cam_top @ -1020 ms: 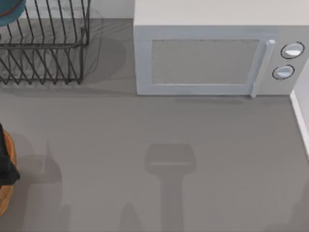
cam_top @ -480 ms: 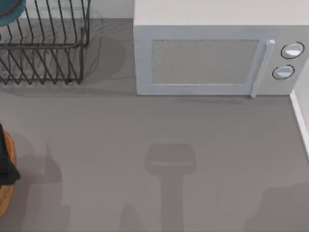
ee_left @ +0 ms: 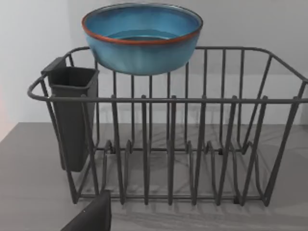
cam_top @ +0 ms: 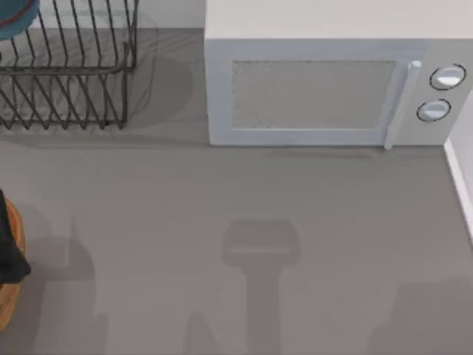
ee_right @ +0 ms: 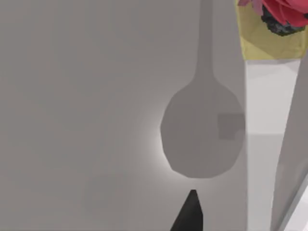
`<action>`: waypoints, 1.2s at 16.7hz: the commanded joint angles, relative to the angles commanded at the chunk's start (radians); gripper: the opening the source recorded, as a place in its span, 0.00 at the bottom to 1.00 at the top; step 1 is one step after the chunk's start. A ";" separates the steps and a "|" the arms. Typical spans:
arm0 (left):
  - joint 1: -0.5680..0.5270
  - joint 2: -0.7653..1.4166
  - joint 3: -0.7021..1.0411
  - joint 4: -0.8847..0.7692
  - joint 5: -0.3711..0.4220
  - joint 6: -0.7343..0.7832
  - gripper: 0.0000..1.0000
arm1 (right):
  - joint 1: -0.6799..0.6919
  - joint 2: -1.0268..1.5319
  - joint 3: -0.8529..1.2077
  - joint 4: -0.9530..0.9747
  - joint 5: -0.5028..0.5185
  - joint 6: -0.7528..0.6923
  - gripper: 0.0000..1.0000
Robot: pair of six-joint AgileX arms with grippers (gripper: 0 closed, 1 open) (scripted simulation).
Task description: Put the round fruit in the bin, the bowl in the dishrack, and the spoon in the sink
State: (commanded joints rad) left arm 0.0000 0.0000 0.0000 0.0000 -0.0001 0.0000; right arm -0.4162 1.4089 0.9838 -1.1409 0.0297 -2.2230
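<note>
The bowl (ee_left: 142, 38), blue-teal inside with a reddish-brown rim, rests upright on the top back bars of the black wire dishrack (ee_left: 168, 144). In the top view the bowl (cam_top: 15, 18) and the dishrack (cam_top: 66, 74) are at the far left corner. My left arm (cam_top: 7, 251) is at the table's left edge. A dark part of my left gripper (ee_left: 91, 216) shows in front of the rack, apart from it. A black tip of my right gripper (ee_right: 190, 211) hangs over bare grey table. The round fruit and the spoon are out of view.
A white microwave (cam_top: 332, 89) stands at the back, right of the rack. A dark cutlery holder (ee_left: 72, 115) hangs on one end of the rack. An orange-brown round thing (cam_top: 9, 296) lies under my left arm. A white raised edge (cam_top: 460, 177) borders the right side.
A broad shadow has spread leftwards over the table's near right corner. My left arm, the bowl and the rack have not moved.
</note>
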 joint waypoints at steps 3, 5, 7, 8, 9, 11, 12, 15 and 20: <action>0.000 0.000 0.000 0.000 0.000 0.000 1.00 | 0.013 0.110 0.125 -0.051 0.002 0.009 0.00; 0.000 0.000 0.000 0.000 0.000 0.000 1.00 | 0.028 0.215 0.260 -0.100 0.004 0.018 0.00; 0.000 0.000 0.000 0.000 0.000 0.000 1.00 | 0.049 0.344 0.434 -0.157 0.006 0.035 0.00; 0.000 0.000 0.000 0.000 0.000 0.000 1.00 | 0.062 0.415 0.535 -0.186 0.007 0.046 0.00; 0.000 0.000 0.000 0.000 0.000 0.000 1.00 | 0.075 0.487 0.645 -0.217 0.008 0.058 0.00; 0.000 0.000 0.000 0.000 0.000 0.000 1.00 | 0.103 0.630 0.879 -0.281 0.010 0.082 0.00; 0.000 0.000 0.000 0.000 0.000 0.000 1.00 | 0.118 0.701 0.994 -0.313 0.011 0.097 0.00; 0.000 0.000 0.000 0.000 0.000 0.000 1.00 | 0.164 0.918 1.324 -0.405 0.013 0.147 0.00; 0.000 0.000 0.000 0.000 0.000 0.000 1.00 | 0.233 1.209 1.744 -0.524 0.017 0.232 0.00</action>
State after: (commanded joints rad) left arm 0.0000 0.0000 0.0000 0.0000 -0.0001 0.0000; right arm -0.1832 2.6178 2.7281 -1.6653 0.0468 -1.9910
